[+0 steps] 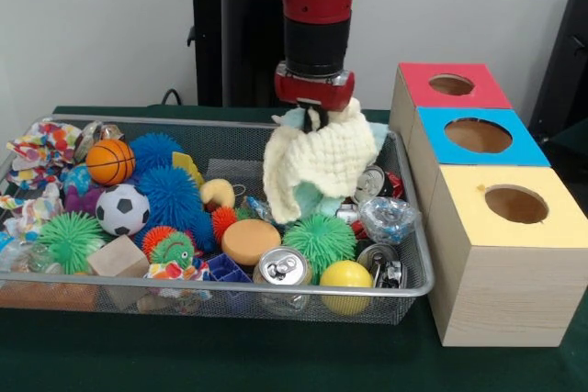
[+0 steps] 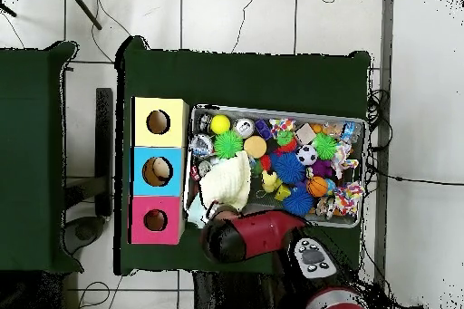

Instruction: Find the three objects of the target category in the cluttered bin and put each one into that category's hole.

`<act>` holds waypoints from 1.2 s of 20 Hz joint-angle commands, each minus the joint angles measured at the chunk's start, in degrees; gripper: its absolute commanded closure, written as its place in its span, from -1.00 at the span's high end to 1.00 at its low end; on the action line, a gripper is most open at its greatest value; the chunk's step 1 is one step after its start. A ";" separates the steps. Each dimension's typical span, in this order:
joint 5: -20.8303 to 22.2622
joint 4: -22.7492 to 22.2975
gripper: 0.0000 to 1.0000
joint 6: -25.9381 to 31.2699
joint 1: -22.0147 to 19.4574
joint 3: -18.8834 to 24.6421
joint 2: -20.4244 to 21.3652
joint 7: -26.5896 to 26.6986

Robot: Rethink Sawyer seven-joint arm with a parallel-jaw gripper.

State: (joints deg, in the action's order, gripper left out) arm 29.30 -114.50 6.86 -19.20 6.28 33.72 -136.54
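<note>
The wire mesh bin (image 1: 412,287) (image 2: 277,111) holds a heap of toys, balls and cans. My gripper (image 1: 315,115) hangs over the bin's right part, shut on a pale yellow knitted cloth (image 1: 317,164) that dangles from it above the clutter, with a light teal cloth (image 1: 315,199) behind it. In the overhead view the cloth (image 2: 231,181) hangs at the bin's left end, near the boxes, with my arm (image 2: 258,236) below it. Three wooden boxes with round holes stand beside the bin: red (image 1: 450,85) (image 2: 155,220), blue (image 1: 478,136) (image 2: 158,171) and yellow (image 1: 515,204) (image 2: 159,122).
In the bin lie a basketball (image 1: 110,162), a football (image 1: 122,210), blue spiky balls (image 1: 167,192), green spiky balls (image 1: 319,240), a yellow ball (image 1: 346,278), drink cans (image 1: 282,268), a wooden block (image 1: 118,258) and patterned cloths (image 1: 41,146). A green cloth covers the table (image 1: 276,360).
</note>
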 commanded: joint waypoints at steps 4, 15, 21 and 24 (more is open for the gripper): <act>-4.26 -1.40 -1.00 -9.96 5.61 4.82 -8.28 -8.98; -3.05 2.88 -1.00 -12.96 9.31 -1.04 -9.31 -5.75; -2.99 2.99 -1.00 -11.33 8.21 -0.18 -8.94 -4.66; -3.38 3.12 -1.00 -10.77 8.50 -0.58 -8.72 -4.77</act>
State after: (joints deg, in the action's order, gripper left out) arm 27.85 -115.39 -3.43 -10.92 2.38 32.10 -136.54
